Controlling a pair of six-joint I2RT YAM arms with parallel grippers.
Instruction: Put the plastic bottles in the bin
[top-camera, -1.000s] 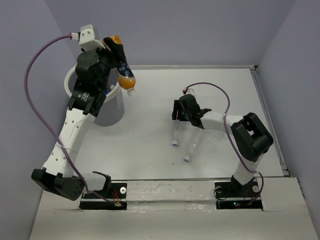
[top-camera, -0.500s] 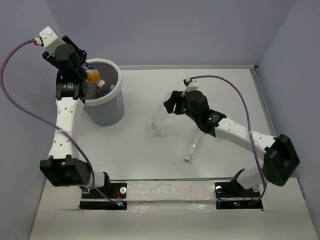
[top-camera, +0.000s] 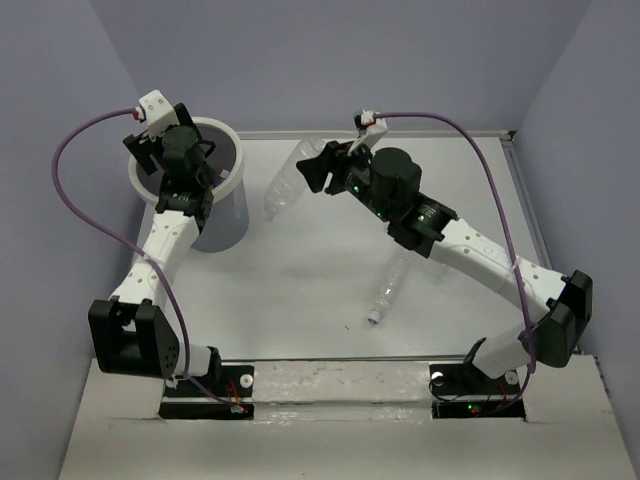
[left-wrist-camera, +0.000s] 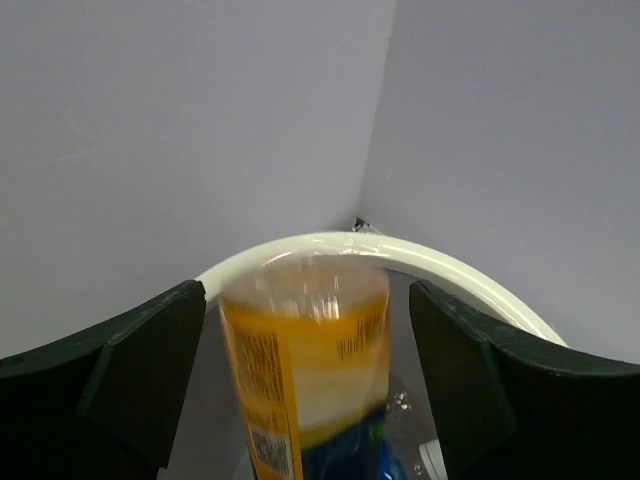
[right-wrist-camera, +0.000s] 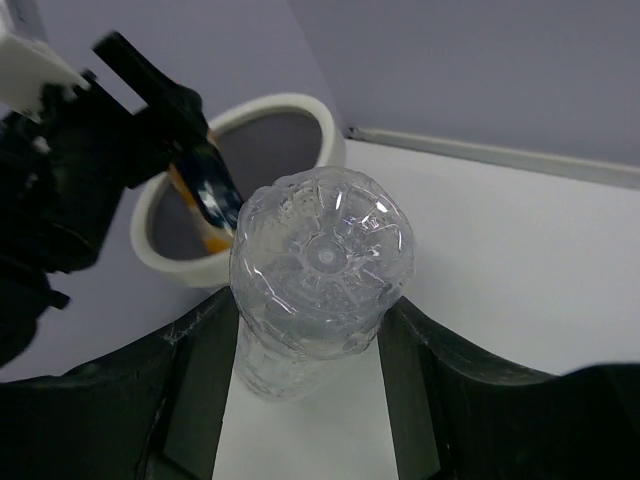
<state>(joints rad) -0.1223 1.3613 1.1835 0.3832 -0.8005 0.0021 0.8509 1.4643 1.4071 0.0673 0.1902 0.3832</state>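
My left gripper (top-camera: 168, 150) hangs over the bin (top-camera: 236, 165), open. In the left wrist view the orange-yellow bottle (left-wrist-camera: 310, 350) sits blurred between the spread fingers (left-wrist-camera: 150, 350), with a gap on each side, above the bin's white rim (left-wrist-camera: 460, 275). My right gripper (top-camera: 322, 166) is shut on a clear crinkled bottle (top-camera: 284, 186), held in the air just right of the bin. The right wrist view shows that bottle's base (right-wrist-camera: 322, 258) pinched between both fingers, and the bin (right-wrist-camera: 325, 135) beyond it. A second clear bottle (top-camera: 386, 294) lies on the table.
Grey walls close in the table at the back and both sides. A raised strip (top-camera: 540, 240) runs along the table's right edge. Purple cables (top-camera: 75, 200) loop off both arms. In the right wrist view my left arm (right-wrist-camera: 80, 170) stands close beside the bin.
My left gripper has opened over the bin and let go of the orange-yellow bottle. My right arm has lifted the clear bottle off the table and carried it back-left toward the bin.
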